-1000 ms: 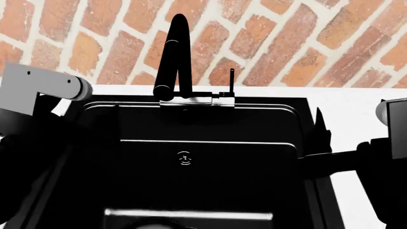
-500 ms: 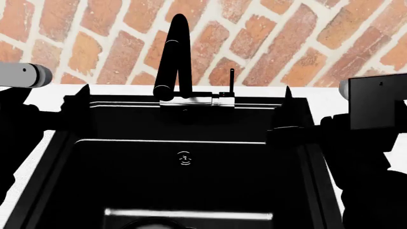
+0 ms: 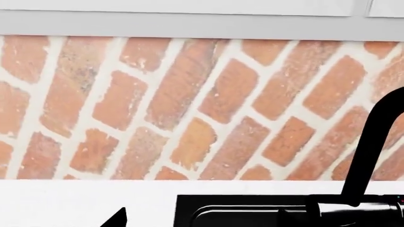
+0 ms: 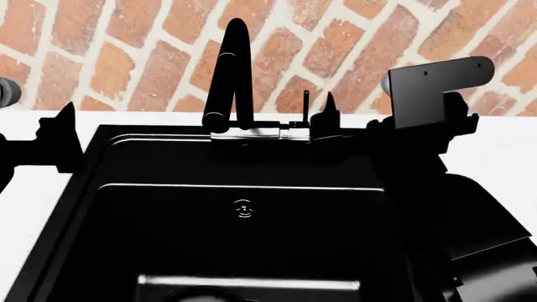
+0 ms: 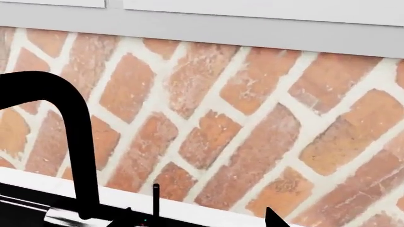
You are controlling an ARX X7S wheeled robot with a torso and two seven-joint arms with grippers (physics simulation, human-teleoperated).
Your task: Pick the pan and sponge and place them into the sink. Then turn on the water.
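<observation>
— While the big black rectangular sink (image 4: 251, 239) fills the middle of the head view, where are the arms?

— Right gripper (image 4: 329, 110) is up at the far rim, one pointed black fingertip (image 4: 330, 100) just to the right of the thin upright black lever (image 4: 305, 107). Touching or not, I can't tell; everything there is black on black.

— Fingers spread or pressed together?

— Can't say. Only that one tip stands out in the head view, and the right wrist view catches another tip (image 5: 273, 218) at its edge, with the lever (image 5: 156, 203) near it and the arched spout (image 5: 69, 142) beyond.

— And the left?

— Left gripper (image 4: 59, 135) sits at the sink's far left corner, over the white counter (image 4: 25, 207). One tip (image 4: 65, 116) pokes up; the rest is a dark mass, so its state is unclear too. The left wrist view shows a tip (image 3: 117, 218), the sink's corner (image 3: 208, 213) and the red brick wall (image 3: 189, 104).

— Tap?

— Tall black arched spout (image 4: 228, 75) on its steel base (image 4: 256, 132), centred at the far rim. No water showing.

— Pan, sponge?

— A dark curved shape at the near edge of the basin, below the round metal drain strainer (image 4: 243, 209), too dark to name. Sponge not visible.
</observation>
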